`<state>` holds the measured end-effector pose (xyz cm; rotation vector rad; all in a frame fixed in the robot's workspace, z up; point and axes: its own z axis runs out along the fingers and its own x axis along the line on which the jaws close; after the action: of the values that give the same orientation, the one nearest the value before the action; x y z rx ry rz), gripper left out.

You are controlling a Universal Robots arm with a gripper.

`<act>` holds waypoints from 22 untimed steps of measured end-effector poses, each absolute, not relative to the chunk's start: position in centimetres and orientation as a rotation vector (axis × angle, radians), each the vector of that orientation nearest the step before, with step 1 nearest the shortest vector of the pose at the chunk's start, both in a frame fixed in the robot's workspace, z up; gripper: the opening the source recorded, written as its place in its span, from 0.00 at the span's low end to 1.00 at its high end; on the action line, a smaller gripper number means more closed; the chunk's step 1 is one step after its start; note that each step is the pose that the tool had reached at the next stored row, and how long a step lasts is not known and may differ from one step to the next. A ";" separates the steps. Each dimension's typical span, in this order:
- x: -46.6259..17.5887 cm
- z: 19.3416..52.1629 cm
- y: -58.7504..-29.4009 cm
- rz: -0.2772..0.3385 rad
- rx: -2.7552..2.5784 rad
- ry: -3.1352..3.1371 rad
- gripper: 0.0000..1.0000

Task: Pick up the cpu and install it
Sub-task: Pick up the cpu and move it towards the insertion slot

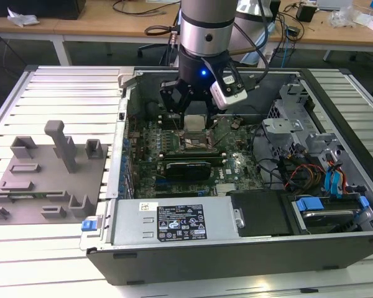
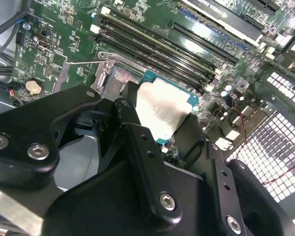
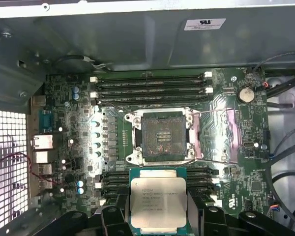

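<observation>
The gripper [image 1: 194, 110] is closed on the cpu [image 1: 195, 121], its black fingers [image 2: 137, 142] pressing against two opposite edges of the chip. The silvery metal top of the cpu [image 3: 158, 199] faces the camera in the first wrist view. The chip is held level in the air, not seated. The socket [image 3: 162, 136] on the green motherboard [image 3: 69, 123] lies uncovered, with its dark contact field exposed inside a metal frame. In the first wrist view the cpu appears just beside the socket, in front of a bank of memory slots [image 3: 206, 173] that flanks it. A second bank of slots [image 3: 150, 84] runs along the socket's opposite side. In the exterior view the gripper hangs inside the open computer case [image 1: 174, 239], close over the socket [image 1: 196, 143]. A grey fixture plate [image 1: 43, 177] lies well apart from the socket, outside the case.
</observation>
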<state>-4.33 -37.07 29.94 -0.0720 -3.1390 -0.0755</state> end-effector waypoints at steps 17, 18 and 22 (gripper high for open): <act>-4.3 28.4 -36.5 -0.075 -0.072 -3.139 0.55; -4.2 28.3 -36.4 -0.075 -0.072 -3.139 0.55; -3.7 27.9 -35.7 -0.075 -0.071 -3.139 0.55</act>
<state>-3.70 -35.75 27.85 -0.0714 -3.1389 -0.0751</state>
